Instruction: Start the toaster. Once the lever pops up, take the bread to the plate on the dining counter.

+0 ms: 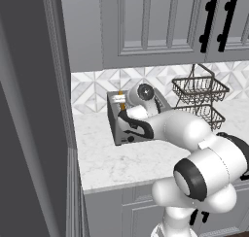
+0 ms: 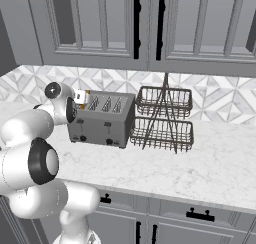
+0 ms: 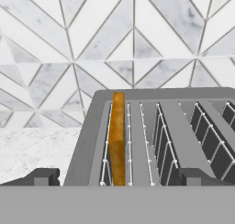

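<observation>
A: Where is the bread?

B: Standing on edge in the toaster, in the slot nearest the end the arm is at. In the hand view its orange top edge rises a little above the slot rim, with wire guides on either side.

A: And the toaster itself?

B: On the marble table against the patterned tile backsplash, with a two-tier wire basket rack just beside its other end. Two small levers and two black knobs show on its front in the right base view.

A: What about the claw?

B: Released, fingers spread wide and holding nothing. The two dark tips sit low in the hand view, one to each side of the bread's slot, with the camera looking along the top of the toaster. From the base views the hand hangs at the toaster's end, close above it.

A: So which step is this?

B: I judge it to be one of the toaster steps. Whether the lever has been pressed or has popped back up, I cannot tell from these pictures.

A: What does the next move call for?

B: If the toasting is done, the claw should come down astride the slice and pinch its thin faces, then lift straight up so that it clears the wire guides. If not, it must drop to the front and push the lever on that side.
</observation>
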